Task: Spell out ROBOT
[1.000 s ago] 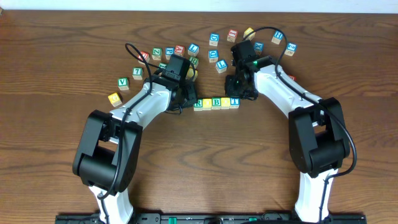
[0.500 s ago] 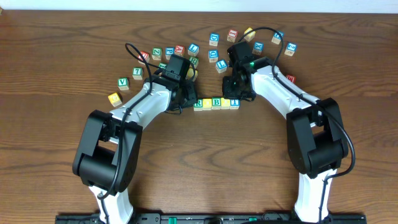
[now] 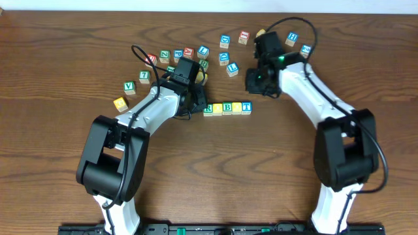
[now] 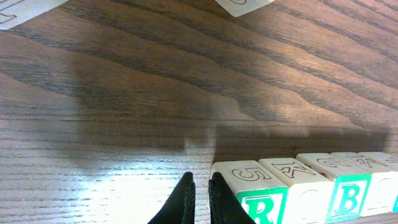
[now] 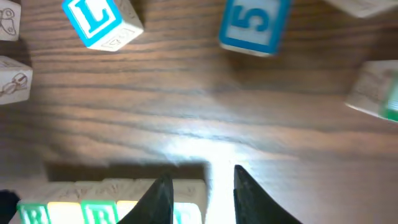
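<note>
ROBOT cubes (image 3: 227, 108) sit in a row, the shut left claw (image 4: 200, 190) just beside R (image 4: 261, 202), while the right claw (image 5: 202, 190), now parted and empty, has drawn back from T (image 3: 246, 107).

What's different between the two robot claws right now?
The left gripper is shut; the right gripper is open. The left sits beside the R cube at one end of the row; the right stands clear of it, nearer the T cube. Both hold nothing.

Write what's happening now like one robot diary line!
row: R-yellow-B-yellow-T lined up | left gripper: shut, beside R block | right gripper: open, empty
</note>
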You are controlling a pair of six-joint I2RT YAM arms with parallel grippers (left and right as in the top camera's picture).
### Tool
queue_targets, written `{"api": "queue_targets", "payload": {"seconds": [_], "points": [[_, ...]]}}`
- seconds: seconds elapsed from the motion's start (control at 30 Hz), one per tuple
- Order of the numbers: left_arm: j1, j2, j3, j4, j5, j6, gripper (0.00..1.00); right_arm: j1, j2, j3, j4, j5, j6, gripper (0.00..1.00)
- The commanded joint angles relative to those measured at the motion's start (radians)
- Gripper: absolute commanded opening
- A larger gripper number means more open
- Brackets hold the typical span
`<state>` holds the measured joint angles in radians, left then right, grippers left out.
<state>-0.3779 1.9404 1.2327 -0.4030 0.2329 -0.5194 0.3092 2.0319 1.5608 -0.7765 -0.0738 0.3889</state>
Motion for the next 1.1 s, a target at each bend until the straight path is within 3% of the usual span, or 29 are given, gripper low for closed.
{"api": "queue_targets", "payload": {"seconds": [0.0, 0.33, 1.07], "points": [[-0.002, 0.01, -0.004, -0.003, -0.013, 0.014, 0.1, -0.024, -0.039, 0.024, -0.055, 0.008, -0.005, 0.27], [-0.025, 0.009, -0.004, 0.014, -0.008, 0.056, 0.08, -0.067, -0.039, -0.006, -0.166, -0.004, -0.043, 0.27], [-0.032, 0.009, -0.004, 0.021, -0.008, 0.061, 0.08, -0.065, -0.038, -0.164, -0.047, -0.075, -0.065, 0.24]]}}
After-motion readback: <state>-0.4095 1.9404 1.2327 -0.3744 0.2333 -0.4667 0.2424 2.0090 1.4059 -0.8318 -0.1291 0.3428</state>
